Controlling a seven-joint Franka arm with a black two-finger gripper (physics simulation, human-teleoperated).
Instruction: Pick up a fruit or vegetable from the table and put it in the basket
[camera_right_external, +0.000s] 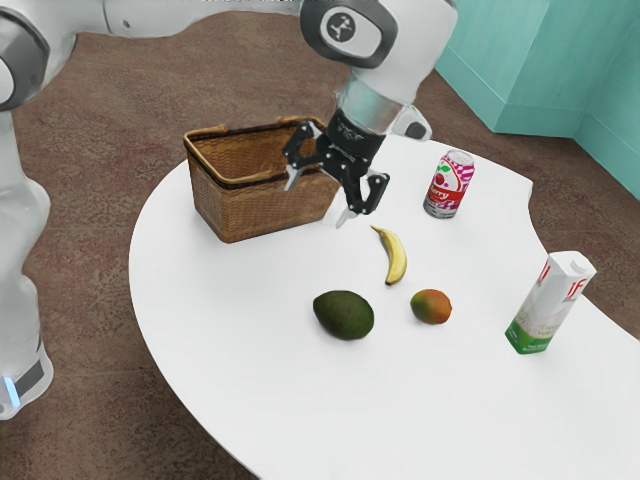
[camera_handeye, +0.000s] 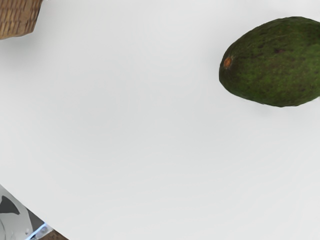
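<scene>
My gripper (camera_right_external: 318, 198) hangs open in the air by the right end of the wicker basket (camera_right_external: 265, 205), its two fingertips wide apart with nothing held. On the white table lie a dark green avocado (camera_right_external: 344, 315), an orange-green mango-like fruit (camera_right_external: 431, 307) beside it, and a yellow banana (camera_right_external: 396, 258) behind them. In the wrist view the avocado (camera_handeye: 280, 62) rests on the tabletop, and a corner of the basket (camera_handeye: 17, 17) appears too.
A red and pink soda can (camera_right_external: 448, 185) stands beyond the banana, and a white and green carton (camera_right_external: 548, 303) stands toward the exterior view's right. The round white table (camera_right_external: 230, 330) has its curved edge on the arm's base side.
</scene>
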